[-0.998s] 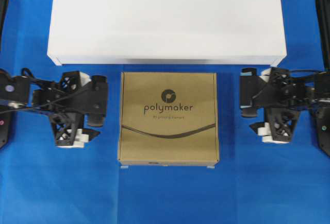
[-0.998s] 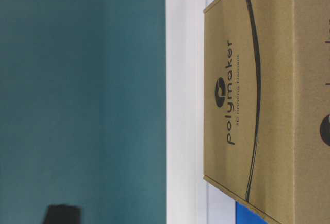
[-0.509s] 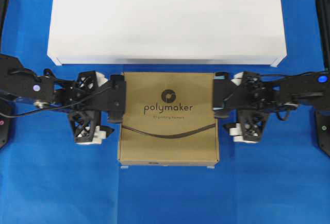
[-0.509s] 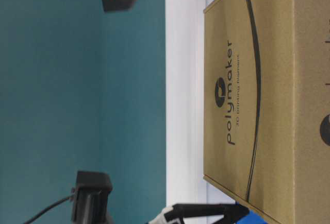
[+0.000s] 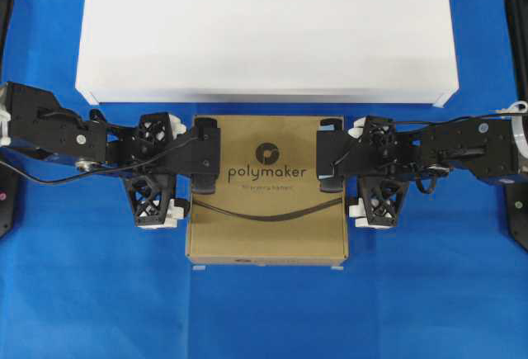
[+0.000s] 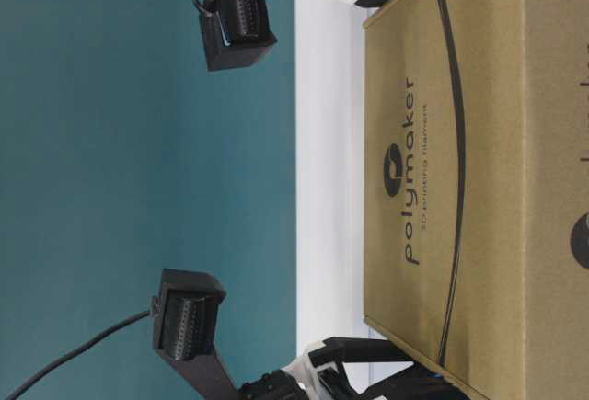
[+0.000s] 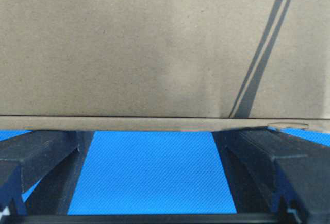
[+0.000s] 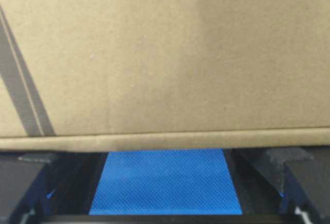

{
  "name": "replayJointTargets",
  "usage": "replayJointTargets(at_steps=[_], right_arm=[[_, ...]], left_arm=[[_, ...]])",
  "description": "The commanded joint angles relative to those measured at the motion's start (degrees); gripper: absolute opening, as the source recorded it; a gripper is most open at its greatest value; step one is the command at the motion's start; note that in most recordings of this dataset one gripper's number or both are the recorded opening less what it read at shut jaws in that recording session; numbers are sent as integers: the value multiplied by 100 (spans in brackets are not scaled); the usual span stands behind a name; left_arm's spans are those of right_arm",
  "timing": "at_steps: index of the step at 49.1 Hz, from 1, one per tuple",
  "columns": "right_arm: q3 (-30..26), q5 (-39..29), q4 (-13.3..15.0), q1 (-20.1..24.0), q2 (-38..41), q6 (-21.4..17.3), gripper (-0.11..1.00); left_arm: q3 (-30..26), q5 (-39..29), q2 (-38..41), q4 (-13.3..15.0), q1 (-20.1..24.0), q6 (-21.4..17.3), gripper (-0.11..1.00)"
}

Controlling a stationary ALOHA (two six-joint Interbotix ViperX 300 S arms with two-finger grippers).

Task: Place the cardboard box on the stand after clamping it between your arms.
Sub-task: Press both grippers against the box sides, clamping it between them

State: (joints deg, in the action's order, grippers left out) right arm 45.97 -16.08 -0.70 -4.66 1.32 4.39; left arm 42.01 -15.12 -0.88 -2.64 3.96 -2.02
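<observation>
The cardboard box [image 5: 266, 214] lies flat on the blue cloth, just in front of the white stand [image 5: 264, 29]. My left gripper [image 5: 183, 167] is at the box's left side and my right gripper [image 5: 351, 169] at its right side. Both stand open, and the fingertips of each reach the box's side wall. In the left wrist view the box [image 7: 154, 44] fills the top, and only blue cloth lies between the fingers [image 7: 36, 152] of the gripper [image 7: 152, 136]. The right wrist view shows the same: box [image 8: 165, 54], gripper [image 8: 165, 154].
At table level the box [image 6: 479, 170] sits before the stand's white edge [image 6: 327, 142], with an arm at each side. Blue cloth [image 5: 264, 318] covers the table in front of the box. Dark fixtures stand at the far left and right edges.
Both arms have come inward from the table's sides to the box's left and right walls. Their wrist cameras now overhang the box top. The jaws stayed wide open.
</observation>
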Motion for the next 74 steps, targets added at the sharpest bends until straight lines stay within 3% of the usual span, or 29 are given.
replayJointTargets(at_steps=[1,21,38,50,74], right_arm=[[-185,141,-18,0,-18,-35,98],[-387,-123,-62,-18,-308,-97,98],[-1538,-2320,-141,0,-1160,-114,98],[-2285,-3463,-158,26,-1433,-132,98],[-2312,-3472,-158,0,-1441,-105,98]], left_arm=[[-220,237,97,-9,-18,0,87],[-668,-9,-62,-9,-26,167,87],[-1995,-1854,-747,-9,-44,158,87],[-2628,-2663,-896,-18,-44,123,87],[-2593,-2760,-896,-9,0,114,87]])
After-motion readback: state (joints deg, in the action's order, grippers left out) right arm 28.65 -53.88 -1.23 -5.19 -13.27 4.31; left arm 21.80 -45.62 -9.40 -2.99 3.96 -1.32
